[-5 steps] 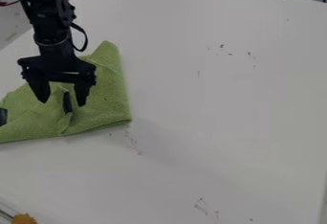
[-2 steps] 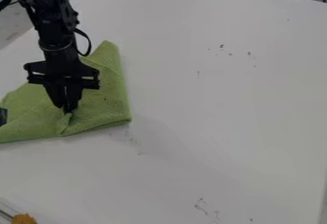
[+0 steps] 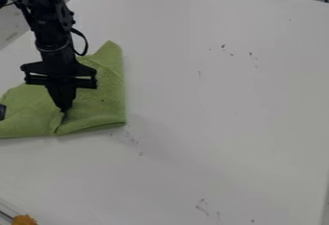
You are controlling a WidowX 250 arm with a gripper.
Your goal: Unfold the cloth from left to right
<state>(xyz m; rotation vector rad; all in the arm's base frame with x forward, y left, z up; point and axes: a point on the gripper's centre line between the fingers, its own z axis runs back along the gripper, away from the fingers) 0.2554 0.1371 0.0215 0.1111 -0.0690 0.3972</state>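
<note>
One cloth (image 3: 103, 108) under inspection, lying on the white table (image 3: 225, 123), its left end running out of the view. It is taken as the reference for all places below.

Condition: rumpled and apparently still folded. A pointed corner stands at its far right; a raised crease runs from its middle to its near edge, at the gripper (image 3: 65, 109). The gripper hangs over the middle of the cloth, fingers brought together at the top of that crease. Grasp: clenched, judged to be pinching a small ridge of fabric, though the tips partly hide the hold. The arm (image 3: 55, 31) stands beyond the cloth, on its far left side.

Other items: a small dark thing (image 3: 2, 112) at the left part of the cloth, cut by the view's edge, nature undetermined; an orange thing (image 3: 24, 219) on the near side, well apart from the cloth; dark marks (image 3: 202, 208) to its near right.

Progress: early, in my judgement. Grasp appears made; no layer is laid out rightward. Outstanding: lift the pinched fabric, carry it right, lower, release. Risk: a shallow pinch may slip, or drag the whole cloth along.
</note>
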